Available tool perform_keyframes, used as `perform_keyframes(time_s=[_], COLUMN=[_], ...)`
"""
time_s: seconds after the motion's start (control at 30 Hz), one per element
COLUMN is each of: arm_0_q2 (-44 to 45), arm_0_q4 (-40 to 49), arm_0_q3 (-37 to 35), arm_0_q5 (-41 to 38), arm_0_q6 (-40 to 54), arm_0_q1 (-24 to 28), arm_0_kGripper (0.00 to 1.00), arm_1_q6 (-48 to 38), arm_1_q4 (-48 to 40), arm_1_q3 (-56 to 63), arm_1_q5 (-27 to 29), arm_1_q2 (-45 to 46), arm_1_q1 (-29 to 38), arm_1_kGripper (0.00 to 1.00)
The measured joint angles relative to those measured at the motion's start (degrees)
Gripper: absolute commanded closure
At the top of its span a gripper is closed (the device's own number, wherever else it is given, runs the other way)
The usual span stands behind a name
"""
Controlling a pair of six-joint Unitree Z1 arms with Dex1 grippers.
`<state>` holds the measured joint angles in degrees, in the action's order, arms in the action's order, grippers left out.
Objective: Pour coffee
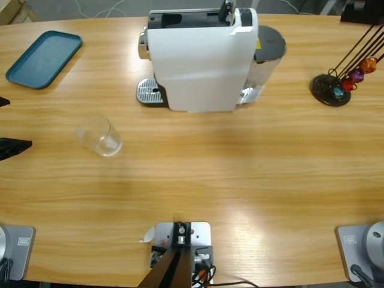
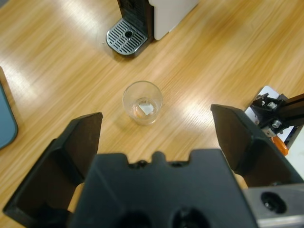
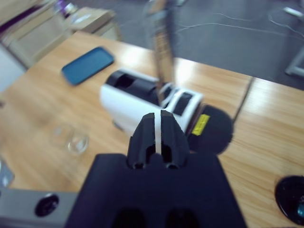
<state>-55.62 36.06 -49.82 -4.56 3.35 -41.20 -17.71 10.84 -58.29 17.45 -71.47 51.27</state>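
Note:
A small clear glass tumbler (image 1: 100, 136) stands upright on the wooden table, left of the middle; no coffee shows in it. My left gripper (image 1: 9, 123) comes in from the left edge, open, with the tumbler (image 2: 142, 102) a short way ahead of its jaws and apart from them. The white coffee machine (image 1: 201, 57) stands at the back, its drip grate (image 1: 150, 93) bare. My right gripper (image 3: 160, 114) is shut on nothing and hangs high above the table, looking down at the machine (image 3: 147, 102); it is outside the high view.
A teal tray (image 1: 43, 58) lies at the back left. A black capsule stand (image 1: 331, 89) with coloured capsules is at the back right. The machine's silver lever (image 3: 161, 52) stands raised.

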Motion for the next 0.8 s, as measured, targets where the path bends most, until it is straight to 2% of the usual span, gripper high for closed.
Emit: perform_keyframes(time_s=[0.27,0.6,0.8], arm_0_q2=[0.0,1.8,2.5], arm_0_q4=[0.0,0.0,0.0], arm_0_q3=[-1.6,-1.5,-0.1], arm_0_q5=[0.0,0.0,0.0], arm_0_q6=[0.0,-0.6,-1.2], arm_0_q1=[0.3,1.1,1.2], arm_0_kGripper=[0.004,0.004,0.004], arm_1_q6=[-8.3,-13.9,-20.0], arm_1_q4=[-1.6,-4.1,-4.5], arm_1_q3=[-9.7,-12.0,-14.1], arm_1_q5=[8.7,9.1,9.1], arm_1_q2=[-11.5,-14.0,-16.3], arm_1_q1=[-4.3,-4.3,-1.8], arm_1_kGripper=[1.0,1.0,1.0])
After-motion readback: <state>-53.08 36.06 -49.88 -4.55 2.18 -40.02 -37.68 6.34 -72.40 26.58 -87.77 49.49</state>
